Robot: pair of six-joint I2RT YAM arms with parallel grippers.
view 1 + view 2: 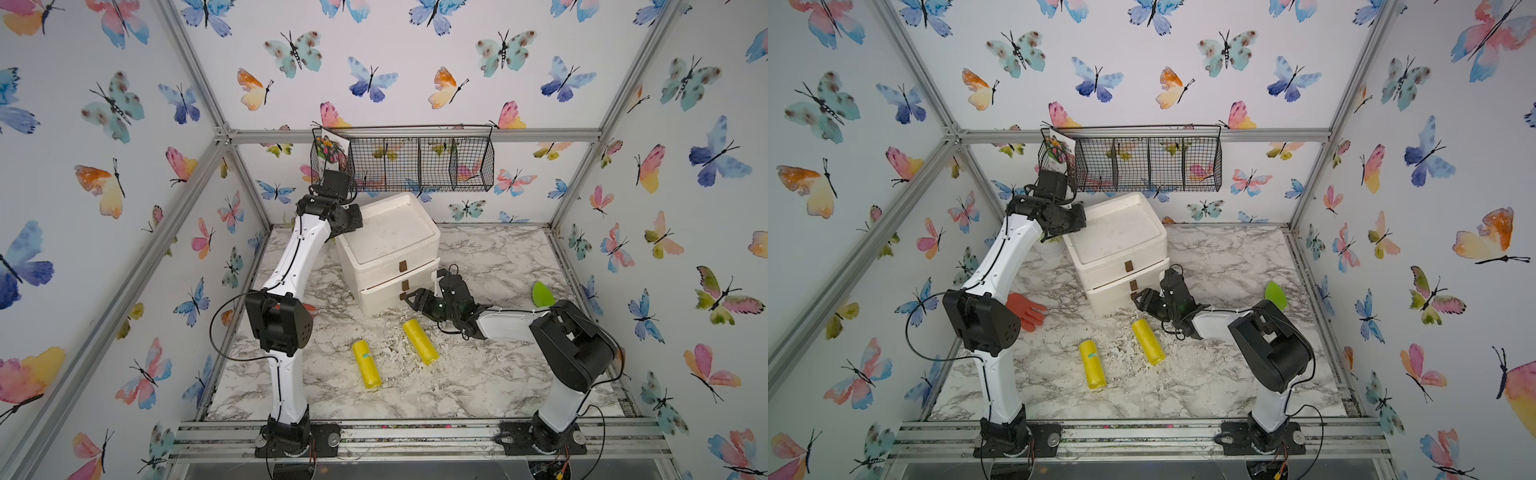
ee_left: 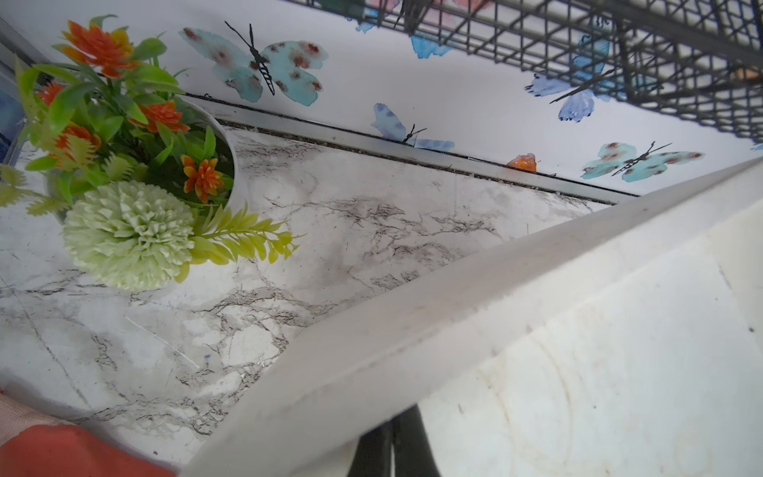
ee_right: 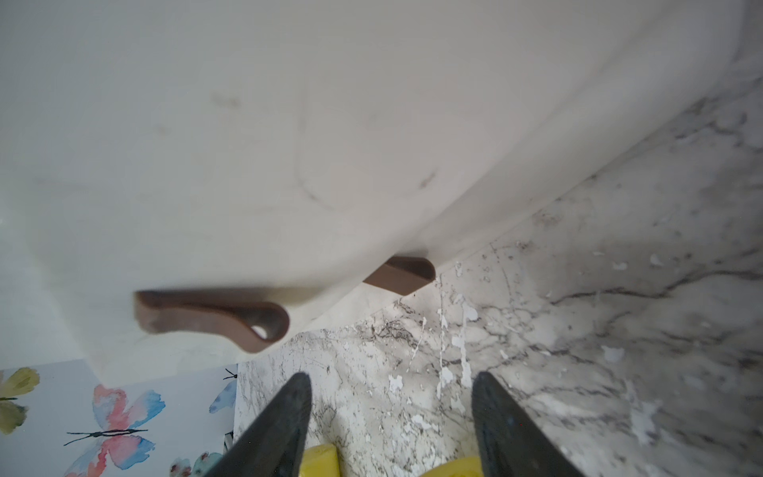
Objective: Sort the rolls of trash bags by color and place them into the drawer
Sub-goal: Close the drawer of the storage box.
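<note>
Two yellow rolls of trash bags lie on the marble table in both top views, one nearer the front and one closer to the drawers. The white three-drawer unit stands behind them, the middle drawer open a little, each drawer with a brown pull tab. My right gripper is open and empty, low over the table, just short of the bottom drawer's tab. My left gripper is shut, its tips against the raised rim on the unit's top left.
An orange glove lies left of the unit. A green trowel blade shows behind the right arm. A potted artificial plant stands behind the unit's left side. A black wire basket hangs on the back wall. White crumbs litter the table.
</note>
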